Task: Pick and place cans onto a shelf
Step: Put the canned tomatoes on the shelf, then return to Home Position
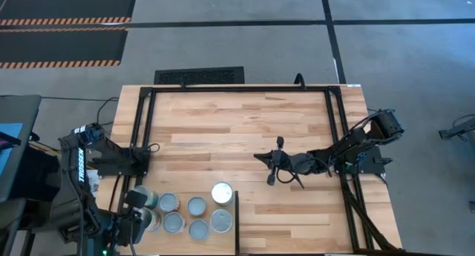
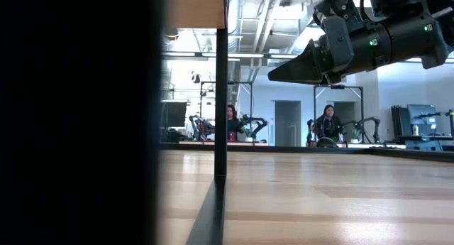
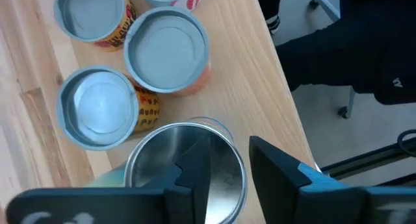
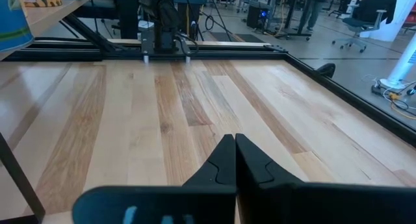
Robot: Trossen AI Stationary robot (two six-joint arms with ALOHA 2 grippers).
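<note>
Even, bright light fills the high view, shadows faint. In the low view the left third is black, and ceiling lights glare upper centre. Near end effector fingers (image 3: 195, 185) blur.

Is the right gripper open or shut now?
Shut. In the right wrist view the right gripper shows both fingers pressed together, holding nothing.
</note>
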